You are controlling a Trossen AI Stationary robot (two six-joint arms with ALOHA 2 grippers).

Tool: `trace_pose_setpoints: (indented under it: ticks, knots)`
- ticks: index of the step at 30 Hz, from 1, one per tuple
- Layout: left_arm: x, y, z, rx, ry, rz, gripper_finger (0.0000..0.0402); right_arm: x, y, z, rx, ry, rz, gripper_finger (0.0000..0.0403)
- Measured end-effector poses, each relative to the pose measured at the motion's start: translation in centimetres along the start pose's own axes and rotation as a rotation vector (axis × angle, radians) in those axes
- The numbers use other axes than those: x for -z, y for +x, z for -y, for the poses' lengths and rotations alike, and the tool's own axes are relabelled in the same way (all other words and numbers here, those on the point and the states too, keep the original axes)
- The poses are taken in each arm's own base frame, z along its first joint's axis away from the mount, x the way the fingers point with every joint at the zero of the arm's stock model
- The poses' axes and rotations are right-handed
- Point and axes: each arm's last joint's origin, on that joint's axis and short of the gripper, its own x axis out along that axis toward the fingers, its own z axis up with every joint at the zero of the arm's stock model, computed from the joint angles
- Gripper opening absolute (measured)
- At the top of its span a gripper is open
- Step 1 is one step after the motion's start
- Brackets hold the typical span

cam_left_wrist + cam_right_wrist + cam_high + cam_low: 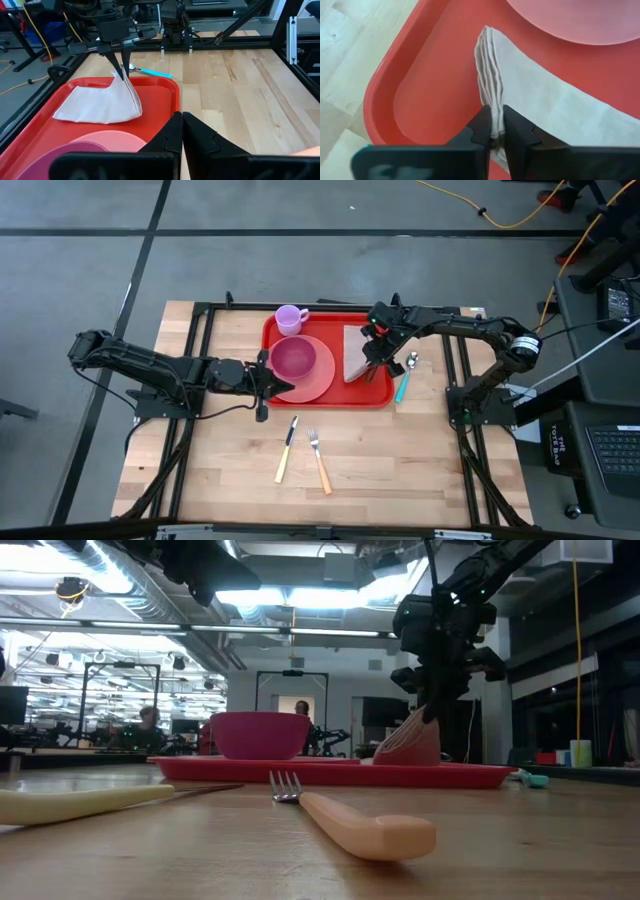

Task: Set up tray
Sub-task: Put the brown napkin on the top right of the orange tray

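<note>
While no readable writing shows on any item, the wooden table [400, 450] carries the red tray [372, 395] toward its far middle, lying flat. On the tray rest a round pink plate [318, 383] with a magenta bowl [293, 358] on it, a lilac mug [289, 318] in the far corner, and a pale folded napkin [355, 355] on the right side. The right gripper [492, 131] pinches one raised edge of the napkin between its fingers, so the cloth stands tented while the rest lies on the tray. The left gripper [268, 383], closed and empty, is held high above the tray's left near corner beside the plate. Just off the tray's right rim lies a teal-handled spoon [405, 380]. Nearer on the bare wood, well apart from the tray, lie a cream-handled knife [286, 452] and an orange-handled fork [319, 462] side by side.
</note>
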Motion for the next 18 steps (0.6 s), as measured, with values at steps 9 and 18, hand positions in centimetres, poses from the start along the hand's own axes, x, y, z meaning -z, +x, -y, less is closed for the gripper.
trace_pose_setpoints:
  ticks: [9, 18]
  knots:
    - [0.0, 0.0, 0.01, 0.004, -0.021, 0.0, 0.0006, 0.0, 0.0, 0.01, 0.001, 0.008, 0.0, 0.0052]
    - [0.0, 0.0, 0.02, 0.004, -0.024, 0.0, 0.0006, -0.01, 0.0, 0.03, 0.002, 0.045, 0.002, 0.0052]
